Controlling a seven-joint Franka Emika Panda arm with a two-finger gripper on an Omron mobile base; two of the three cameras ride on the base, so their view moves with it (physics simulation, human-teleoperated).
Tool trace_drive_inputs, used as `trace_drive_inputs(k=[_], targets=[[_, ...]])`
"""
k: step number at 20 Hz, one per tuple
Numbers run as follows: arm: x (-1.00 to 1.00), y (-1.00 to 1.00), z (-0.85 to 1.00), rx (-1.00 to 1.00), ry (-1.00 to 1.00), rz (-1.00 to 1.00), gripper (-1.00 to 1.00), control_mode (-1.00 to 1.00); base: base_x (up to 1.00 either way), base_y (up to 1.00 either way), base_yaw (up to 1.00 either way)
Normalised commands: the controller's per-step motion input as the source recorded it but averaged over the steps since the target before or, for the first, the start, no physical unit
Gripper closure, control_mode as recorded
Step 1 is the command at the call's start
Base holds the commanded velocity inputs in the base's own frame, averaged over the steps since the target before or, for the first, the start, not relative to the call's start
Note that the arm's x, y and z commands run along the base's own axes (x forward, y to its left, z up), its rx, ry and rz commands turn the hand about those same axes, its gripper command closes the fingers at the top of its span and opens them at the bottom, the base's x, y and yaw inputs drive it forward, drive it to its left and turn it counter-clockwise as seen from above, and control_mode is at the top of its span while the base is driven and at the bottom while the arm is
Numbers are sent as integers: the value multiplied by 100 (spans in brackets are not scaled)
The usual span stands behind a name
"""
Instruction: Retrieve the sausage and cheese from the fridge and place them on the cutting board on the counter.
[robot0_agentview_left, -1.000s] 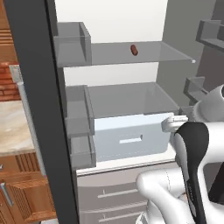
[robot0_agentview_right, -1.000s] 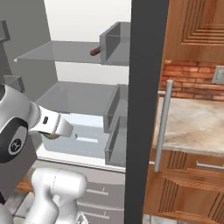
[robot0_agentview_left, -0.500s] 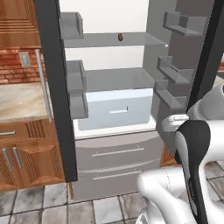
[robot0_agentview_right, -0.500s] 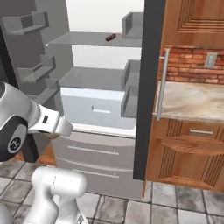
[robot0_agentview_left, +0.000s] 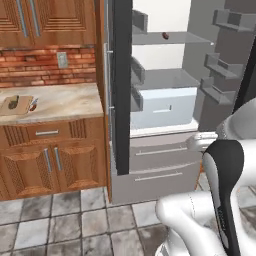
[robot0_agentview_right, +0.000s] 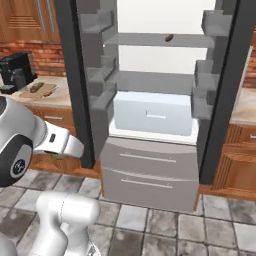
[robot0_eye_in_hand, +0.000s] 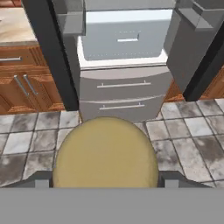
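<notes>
A round pale yellow cheese (robot0_eye_in_hand: 105, 151) sits between my gripper's (robot0_eye_in_hand: 105, 180) two finger tips, and the gripper is shut on it. The hand hangs low over the tiled floor in front of the fridge (robot0_eye_in_hand: 122, 87). Both fridge (robot0_agentview_left: 160, 115) doors stand open. The small dark reddish sausage (robot0_agentview_left: 165, 35) lies on the upper shelf, also seen as the sausage (robot0_agentview_right: 169, 37) in the right base view. The tan cutting board (robot0_agentview_left: 15, 104) lies on the beige counter (robot0_agentview_left: 65, 102) to the left of the fridge. The cutting board (robot0_agentview_right: 37, 90) carries a small dark item.
A black coffee machine (robot0_agentview_right: 15, 72) stands behind the board. Wooden cabinet fronts (robot0_agentview_left: 50, 160) run under the counter. The open left fridge door (robot0_agentview_left: 121, 85) stands between the fridge and the counter. A pale blue drawer (robot0_agentview_right: 152, 115) sits inside the fridge above two lower drawers. Grey floor tiles (robot0_eye_in_hand: 26, 144) lie around.
The base has backed away from the fridge, so the whole scene has shrunk and shifted and the counter with the board has come into view. The gripper's hold has not changed.
</notes>
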Motion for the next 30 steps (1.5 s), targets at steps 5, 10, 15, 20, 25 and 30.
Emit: trace_drive_inputs(k=[5, 10, 15, 20, 25, 30], targets=[[0, 0, 0, 0, 0, 0, 100, 100, -14, 100, 0], [0, 0, 0, 0, 0, 0, 100, 100, -9, 100, 0], [0, 0, 0, 0, 0, 0, 100, 100, 2, 100, 0], [0, 0, 0, 0, 0, 0, 100, 100, 68, 86, 0], [0, 0, 0, 0, 0, 0, 100, 100, 100, 63, 0], [0, 0, 0, 0, 0, 0, 100, 100, 100, 49, 0]])
